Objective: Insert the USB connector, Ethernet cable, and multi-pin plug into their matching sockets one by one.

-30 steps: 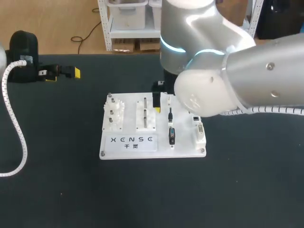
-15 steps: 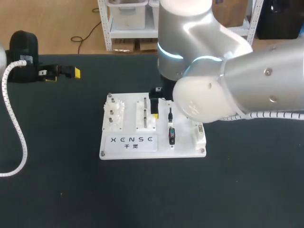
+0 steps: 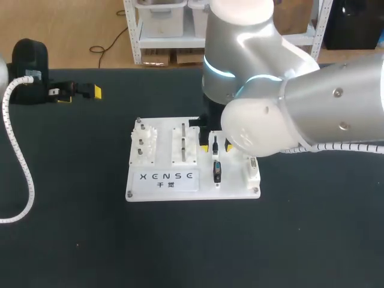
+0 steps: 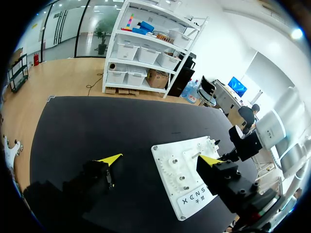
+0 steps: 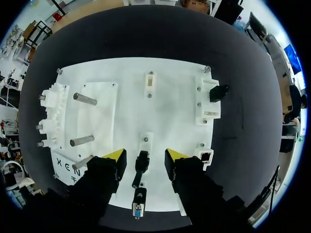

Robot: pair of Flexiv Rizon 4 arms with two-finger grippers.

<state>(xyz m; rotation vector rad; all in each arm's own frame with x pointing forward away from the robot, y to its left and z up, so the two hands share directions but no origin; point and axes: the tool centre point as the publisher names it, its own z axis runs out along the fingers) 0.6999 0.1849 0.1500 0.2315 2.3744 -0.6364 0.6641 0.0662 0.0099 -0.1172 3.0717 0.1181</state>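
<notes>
Right gripper [image 5: 146, 155] is hanging open-fingered astride the small black plug [image 5: 141, 164] on the white board [image 5: 170, 97] (rigid, light, probably slick), so pinching its flat sides is looking best.

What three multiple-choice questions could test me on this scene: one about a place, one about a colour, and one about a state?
1. Where is the right gripper?
A) far to the left of the board
B) over the white board
C) behind the board

2. What colour is the plug between its fingers?
A) black
B) red
C) white

3. In what state is the left gripper?
A) shut on a cable
B) shut on the board
C) open and empty

Answers:
1 B: the right wrist view looks straight down on the board, with both yellow tips above it.
2 A: the plug shows dark against the white surface.
3 C: its two yellow tips stand wide apart and grip nothing.
</notes>
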